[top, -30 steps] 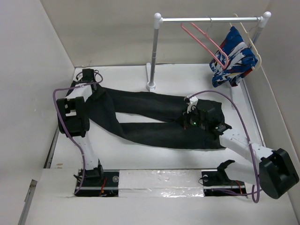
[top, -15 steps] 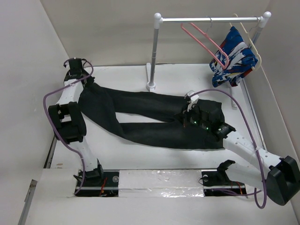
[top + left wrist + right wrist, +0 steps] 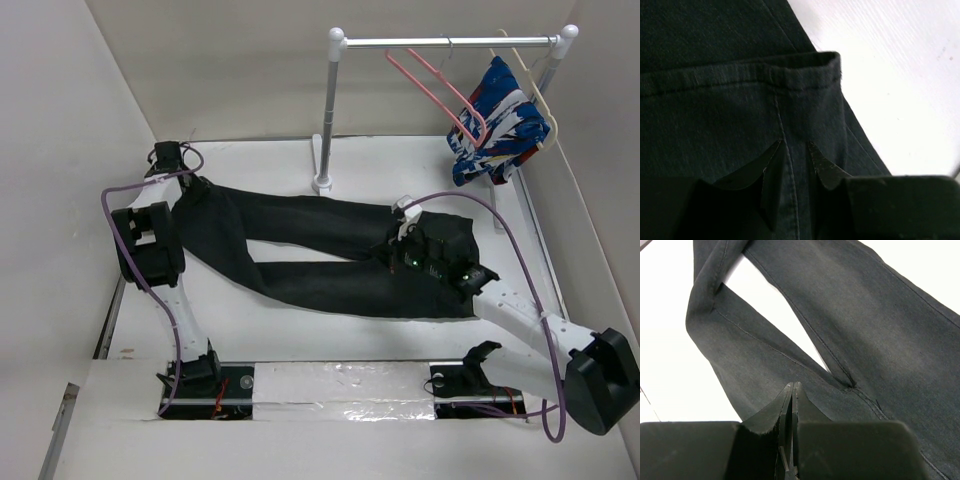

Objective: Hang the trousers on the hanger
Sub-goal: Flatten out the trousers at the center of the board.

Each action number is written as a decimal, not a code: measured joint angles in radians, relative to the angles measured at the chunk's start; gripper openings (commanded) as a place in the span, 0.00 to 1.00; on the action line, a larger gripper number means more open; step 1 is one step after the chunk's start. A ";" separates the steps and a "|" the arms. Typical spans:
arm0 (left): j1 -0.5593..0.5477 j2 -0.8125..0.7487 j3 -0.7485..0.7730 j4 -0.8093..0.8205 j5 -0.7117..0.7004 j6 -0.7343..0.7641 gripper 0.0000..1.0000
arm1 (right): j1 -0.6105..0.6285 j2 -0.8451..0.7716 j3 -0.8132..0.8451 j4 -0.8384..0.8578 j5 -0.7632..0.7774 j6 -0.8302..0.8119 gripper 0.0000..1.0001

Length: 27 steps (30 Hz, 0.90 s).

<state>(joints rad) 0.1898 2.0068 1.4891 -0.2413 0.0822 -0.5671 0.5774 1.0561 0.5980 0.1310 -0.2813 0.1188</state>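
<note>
The black trousers [image 3: 320,250] lie flat across the table, legs to the left and waistband to the right. My left gripper [image 3: 178,170] is at the far left over a leg end. In the left wrist view its fingers [image 3: 795,146] stand a little apart over the dark cloth [image 3: 715,115], with a seam running between them and the hem just ahead. My right gripper [image 3: 397,258] hovers near the crotch. Its jaws [image 3: 792,386] are pressed together with nothing in them, above the fork of the legs [image 3: 880,330]. The pink hanger [image 3: 440,85] hangs on the rail.
A metal rail on a white post [image 3: 325,110] stands at the back of the table. At its right end a cream hanger [image 3: 535,85] carries a blue, white and red garment [image 3: 495,120]. White walls close in on both sides.
My left arm swung back toward the far left corner and then came a little forward again over the leg end. The right forearm shifted while its gripper stayed over the crotch.
</note>
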 measured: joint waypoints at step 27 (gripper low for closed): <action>0.022 0.138 0.088 0.005 -0.020 -0.007 0.00 | 0.007 0.069 -0.001 0.019 -0.012 -0.004 0.05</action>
<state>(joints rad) 0.2115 2.1448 1.5772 -0.2359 0.0624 -0.5739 0.5842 1.1252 0.5972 0.1505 -0.2932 0.1150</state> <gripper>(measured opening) 0.015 0.054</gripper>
